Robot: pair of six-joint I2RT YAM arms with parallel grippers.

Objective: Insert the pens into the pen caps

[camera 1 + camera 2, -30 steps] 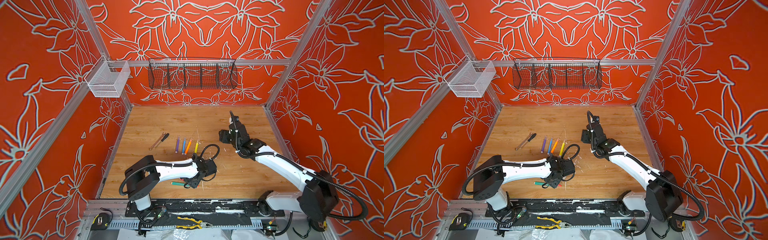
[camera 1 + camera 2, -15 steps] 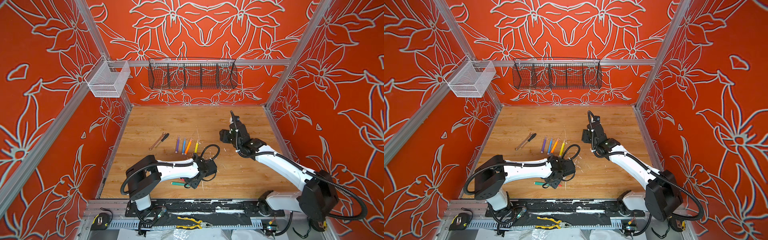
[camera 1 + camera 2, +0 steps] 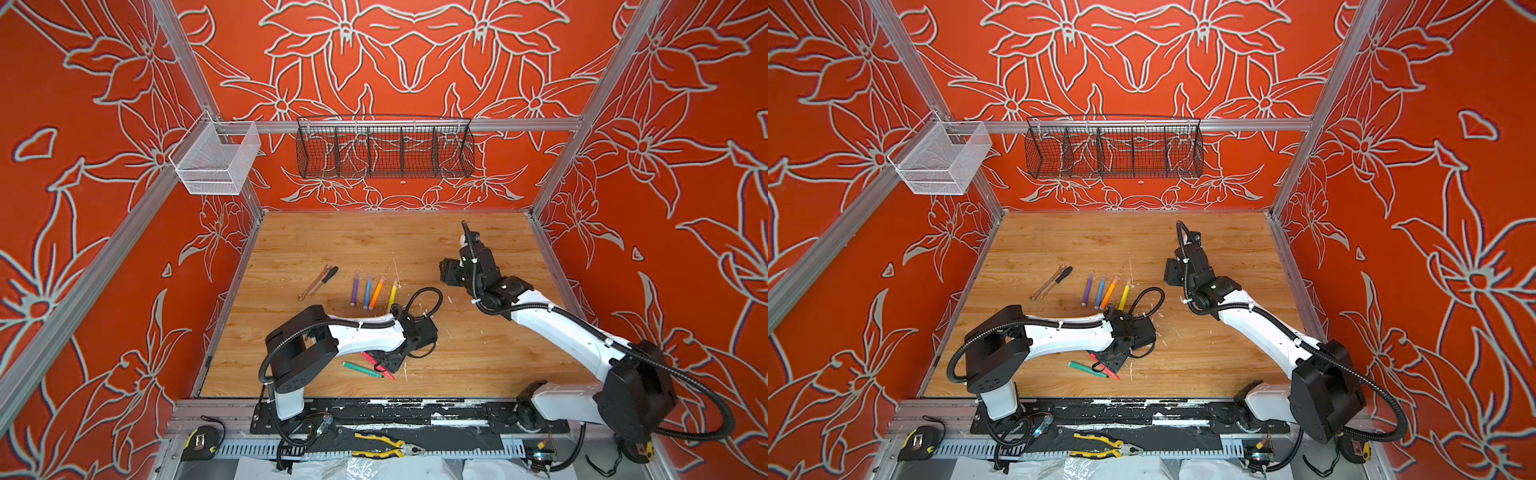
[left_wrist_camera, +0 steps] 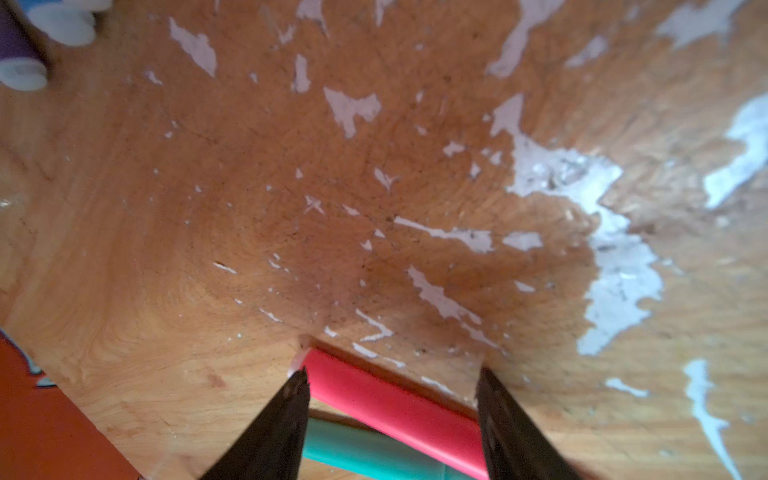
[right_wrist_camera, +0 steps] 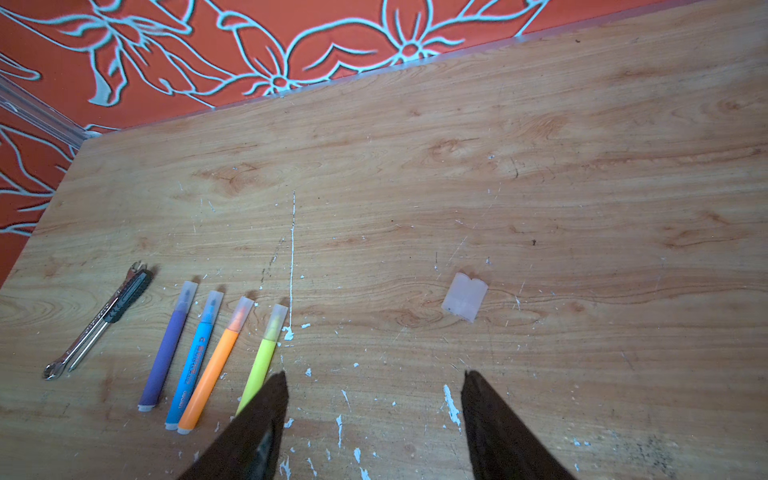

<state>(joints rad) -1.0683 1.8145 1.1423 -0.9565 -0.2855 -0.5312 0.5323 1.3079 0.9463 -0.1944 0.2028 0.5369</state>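
Four capped pens lie in a row mid-table: purple (image 3: 355, 289), blue (image 3: 368, 291), orange (image 3: 376, 292) and yellow (image 3: 392, 293). The right wrist view shows a clear cap on each tip. Near the front edge lie a pink-red pen (image 3: 376, 365) and a green pen (image 3: 361, 369), both uncapped. My left gripper (image 4: 392, 373) is open and low over the table. The pink-red pen (image 4: 390, 403) lies between its fingers, with the green pen (image 4: 353, 453) behind. My right gripper (image 5: 374, 375) hovers open and empty, short of two loose pen caps (image 5: 464, 297) lying side by side.
A wrench and a black-handled screwdriver (image 3: 318, 282) lie left of the pen row. White flecks (image 4: 615, 266) mark the wood. A black wire basket (image 3: 384, 147) and a white mesh basket (image 3: 216, 160) hang on the walls. Yellow pliers (image 3: 386, 446) rest below the front rail.
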